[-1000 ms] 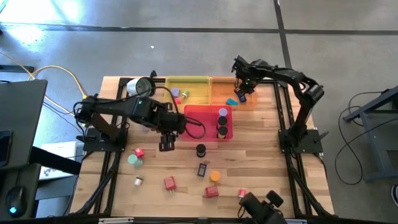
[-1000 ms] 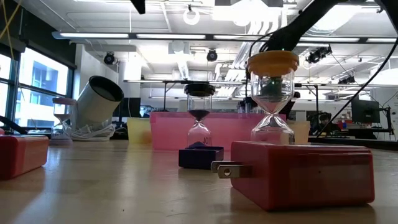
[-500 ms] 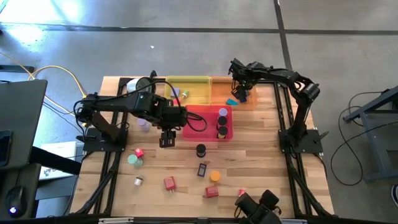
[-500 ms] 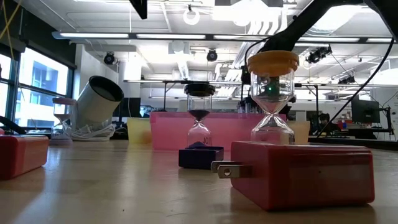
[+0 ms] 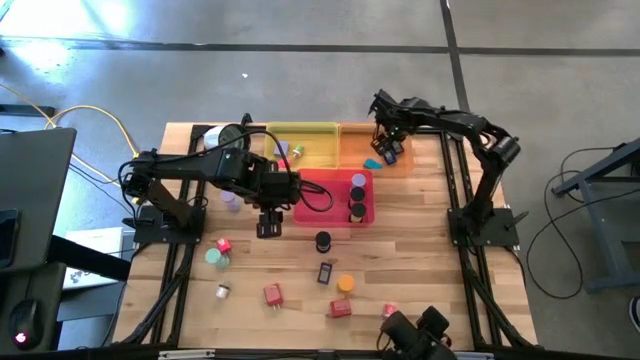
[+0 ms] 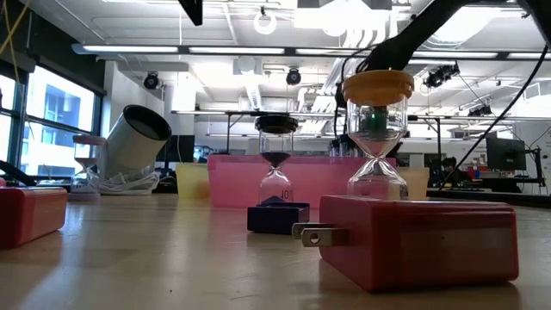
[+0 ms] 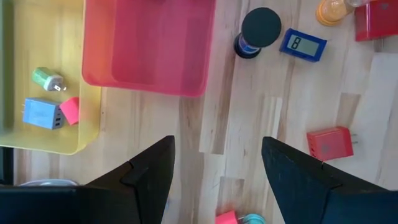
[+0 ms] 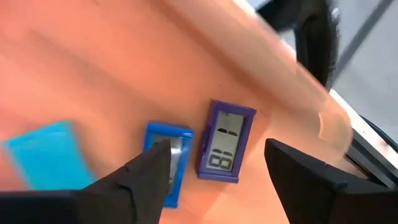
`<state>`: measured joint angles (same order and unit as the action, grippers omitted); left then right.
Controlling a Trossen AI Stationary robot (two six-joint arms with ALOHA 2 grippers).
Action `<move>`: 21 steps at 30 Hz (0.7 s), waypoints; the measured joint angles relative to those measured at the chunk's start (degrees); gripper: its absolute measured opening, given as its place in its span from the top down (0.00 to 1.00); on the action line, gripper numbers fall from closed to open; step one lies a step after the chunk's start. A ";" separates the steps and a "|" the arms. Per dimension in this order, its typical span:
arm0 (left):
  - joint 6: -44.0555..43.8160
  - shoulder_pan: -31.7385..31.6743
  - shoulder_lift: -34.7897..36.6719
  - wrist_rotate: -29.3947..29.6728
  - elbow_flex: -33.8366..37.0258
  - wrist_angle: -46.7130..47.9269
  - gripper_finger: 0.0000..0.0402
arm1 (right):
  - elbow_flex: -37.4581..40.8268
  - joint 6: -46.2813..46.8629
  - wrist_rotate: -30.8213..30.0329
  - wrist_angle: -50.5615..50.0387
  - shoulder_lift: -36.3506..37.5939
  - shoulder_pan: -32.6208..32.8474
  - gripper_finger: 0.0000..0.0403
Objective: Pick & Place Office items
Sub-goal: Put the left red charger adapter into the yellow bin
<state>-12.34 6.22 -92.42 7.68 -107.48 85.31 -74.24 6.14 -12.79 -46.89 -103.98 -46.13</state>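
Small office items lie scattered on the wooden table: a black-capped hourglass (image 5: 323,241), a blue timer (image 7: 302,44), an orange-capped hourglass (image 6: 376,138) and red plug blocks (image 5: 272,294). My left gripper (image 5: 268,226) hangs open above bare table beside the near left corner of the pink tray (image 5: 335,195), with nothing between its fingers (image 7: 214,168). My right gripper (image 8: 217,152) stands open over the orange tray (image 5: 355,140). A purple timer (image 8: 227,148) lies flat on the tray floor between its fingers. A smaller blue piece (image 8: 177,165) lies partly behind one fingertip. My right gripper points down into the orange tray. One fingertip (image 8: 158,163) stands in front of the small blue piece, and I cannot tell whether it touches it. The purple timer lies free between the fingers.
The yellow tray (image 5: 310,130) holds a green cylinder (image 7: 45,78), a blue block and a pink block. Three cylinders stand in the pink tray. A white round object (image 5: 225,137) with cables lies at the far left corner. Bare wood lies left of the black hourglass.
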 joint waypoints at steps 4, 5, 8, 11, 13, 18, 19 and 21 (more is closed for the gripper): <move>-1.06 0.00 0.00 -0.39 0.00 -0.09 0.42 | -0.02 0.30 4.70 -0.16 5.01 0.00 0.44; -1.24 0.00 0.00 -0.80 0.00 -0.24 0.42 | -0.02 0.32 6.01 -0.33 6.67 0.01 0.45; -1.44 0.21 0.00 -1.88 0.02 -0.93 0.42 | -0.02 0.47 11.20 -1.14 12.18 0.38 0.48; -1.82 0.74 0.00 -2.22 0.02 -1.74 0.42 | -0.02 2.47 17.65 -1.79 17.80 1.20 0.50; -2.60 1.28 0.00 -2.22 0.02 -1.89 0.42 | -0.02 3.32 22.08 -1.75 21.36 1.81 0.50; -5.21 3.23 0.00 -2.20 0.02 -3.00 0.42 | -0.04 8.58 25.80 -0.90 28.26 4.33 0.50; -5.48 3.58 0.00 -2.20 0.02 -3.52 0.42 | -0.04 9.20 25.79 -0.82 29.30 4.97 0.50; -5.75 4.21 0.00 -2.20 0.02 -4.15 0.42 | -0.04 9.79 25.82 -0.86 30.90 5.96 0.50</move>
<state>-18.09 10.43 -92.42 5.48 -107.46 81.15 -74.28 15.93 13.02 -47.74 -73.08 -40.17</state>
